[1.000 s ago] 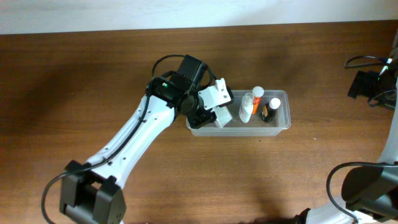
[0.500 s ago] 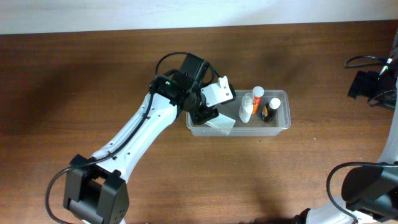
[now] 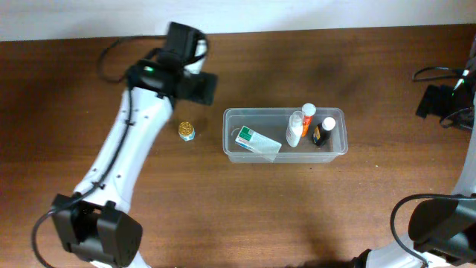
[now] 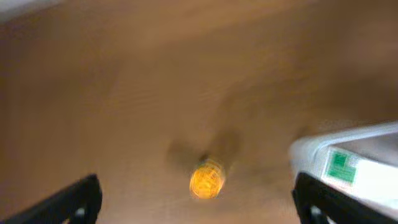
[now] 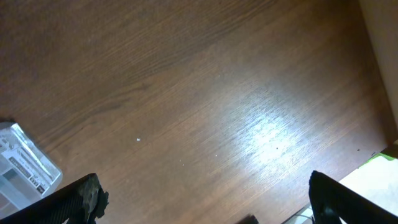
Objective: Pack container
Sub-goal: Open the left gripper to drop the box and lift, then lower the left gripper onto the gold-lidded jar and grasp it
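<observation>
The clear container [image 3: 268, 112] sits right of centre on the wooden table. Inside lie a white box with a green label [image 3: 253, 139], a white bottle [image 3: 295, 129], an orange bottle [image 3: 308, 111] with a white cap and a dark bottle with a white cap [image 3: 323, 132]. A small gold-capped bottle [image 3: 187, 131] stands on the table left of the tub. My left gripper [image 3: 195, 89] hovers behind that bottle, open and empty. In the blurred left wrist view the gold cap [image 4: 206, 179] lies between the spread fingers [image 4: 74, 200]. My right gripper [image 5: 208, 208] is open over bare wood.
A corner of the tub [image 5: 25, 168] shows at the left edge of the right wrist view. The right arm [image 3: 439, 100] and its cables stay at the table's far right edge. A pale wall runs along the back edge of the table.
My left gripper opened and let the white box drop into the container, then pulled out and swung up and to the left, above the gold-capped bottle. The right arm has not moved.
</observation>
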Robot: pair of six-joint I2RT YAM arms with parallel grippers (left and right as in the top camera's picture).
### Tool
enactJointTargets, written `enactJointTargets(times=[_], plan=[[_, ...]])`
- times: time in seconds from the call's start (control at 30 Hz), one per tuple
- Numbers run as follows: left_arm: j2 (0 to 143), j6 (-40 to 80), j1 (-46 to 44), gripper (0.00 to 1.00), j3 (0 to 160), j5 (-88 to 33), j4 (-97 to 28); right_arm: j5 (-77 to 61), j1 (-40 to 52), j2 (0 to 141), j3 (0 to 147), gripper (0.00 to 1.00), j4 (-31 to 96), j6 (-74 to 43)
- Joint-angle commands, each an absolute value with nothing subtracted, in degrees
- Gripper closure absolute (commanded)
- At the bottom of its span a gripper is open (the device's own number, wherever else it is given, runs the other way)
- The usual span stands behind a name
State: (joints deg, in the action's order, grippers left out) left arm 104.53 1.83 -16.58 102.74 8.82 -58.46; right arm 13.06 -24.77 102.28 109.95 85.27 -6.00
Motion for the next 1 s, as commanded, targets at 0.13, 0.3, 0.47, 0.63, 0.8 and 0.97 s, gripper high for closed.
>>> enactJointTargets(times=[0.13, 0.3, 0.47, 0.63, 0.8, 0.97], plan=[[107.31, 10.9, -8.99, 0.01, 102.69, -0.93, -64.2, 13.54, -24.77, 101.73, 109.65, 0.02, 85.25, -6.46], [111.02, 10.0, -9.13, 0.01, 102.19, -2.2, -64.12, 13.54, -24.77, 101.73, 109.65, 0.02, 85.25, -6.46], [116.29, 12.47, -9.39, 0.01, 102.21, -2.22, -64.77, 13.54, -24.77, 101.73, 109.65, 0.02, 85.25, -6.46], [119.61, 13.52, -9.58, 0.01, 102.19, -2.22, -66.13, 13.56, -24.77, 101.73, 109.65, 0.02, 85.25, -6.46], [121.93, 13.47, -9.58, 0.01, 102.15, -2.22, -69.56, 13.54, -24.77, 101.73, 109.65, 0.02, 85.25, -6.46], [123.79, 13.47, -9.58, 0.01, 102.04, -2.22, -69.19, 13.56, -24.77, 101.73, 109.65, 0.02, 85.25, -6.46]])
